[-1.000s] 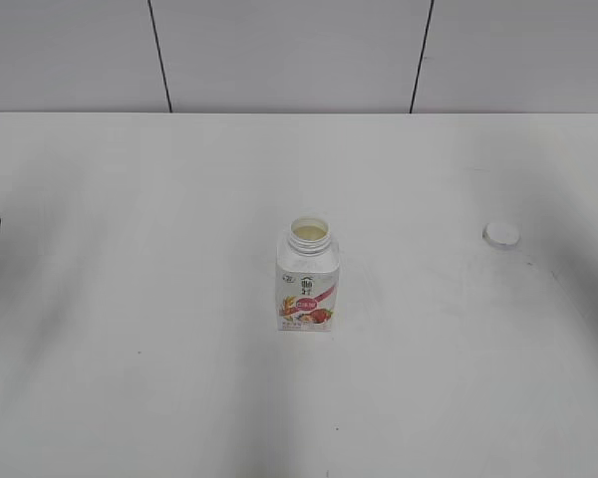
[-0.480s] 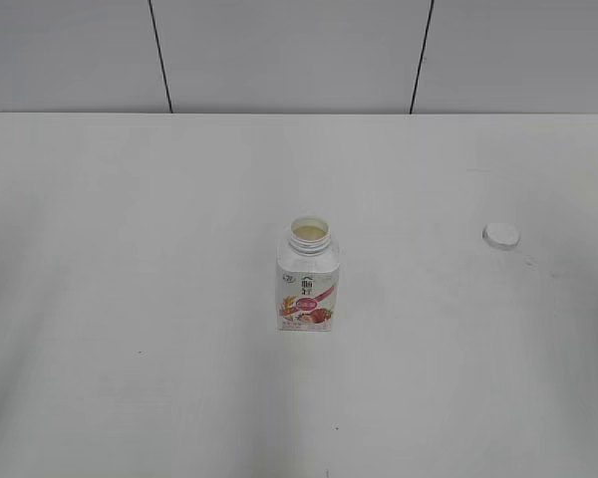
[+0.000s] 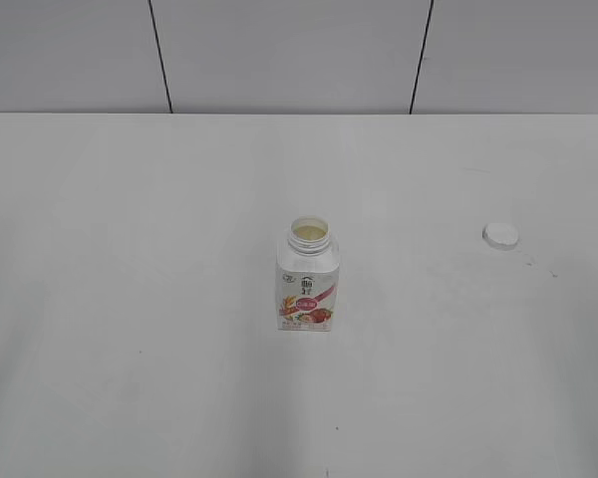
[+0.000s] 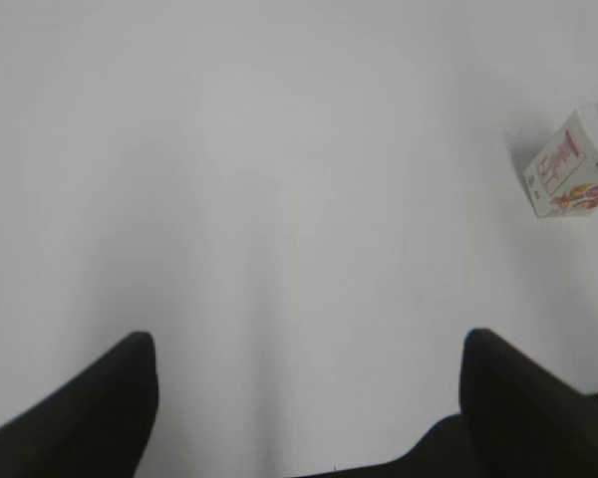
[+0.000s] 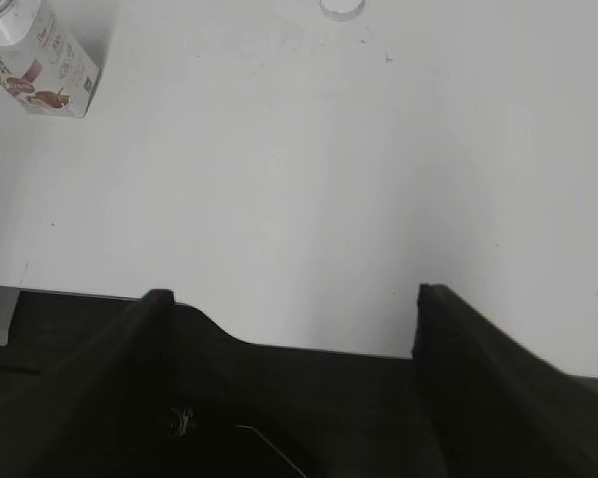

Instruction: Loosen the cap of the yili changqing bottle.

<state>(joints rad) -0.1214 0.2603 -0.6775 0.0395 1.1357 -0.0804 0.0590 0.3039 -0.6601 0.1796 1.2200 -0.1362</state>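
**A:** What has moved since a second ago?

**B:** A dark arm part at the far left edge of the exterior view has gone. The yili changqing bottle [image 3: 308, 276] and the cap [image 3: 500, 235] have not shifted.

**A:** Where is the bottle?

**B:** Upright near the middle of the white table [image 3: 130, 249], strawberry label facing the camera. Its neck is open, with something pale cream visible inside, likely the drink.

**A:** And the cap?

**B:** Off the bottle, lying flat on the table well apart to the right. I would judge the loosening already done and more.

**A:** The claws?

**B:** The left gripper [image 4: 309, 383] has its two dark fingers spread wide with only bare table between them; the bottle sits far off at the upper right of that view. The right gripper [image 5: 291, 329] is likewise spread and empty, hanging near the table's front edge, bottle at its upper left, cap at the top.

**A:** Why so far back?

**B:** Probably both arms are parked clear of the bottle, with nothing left to hold.
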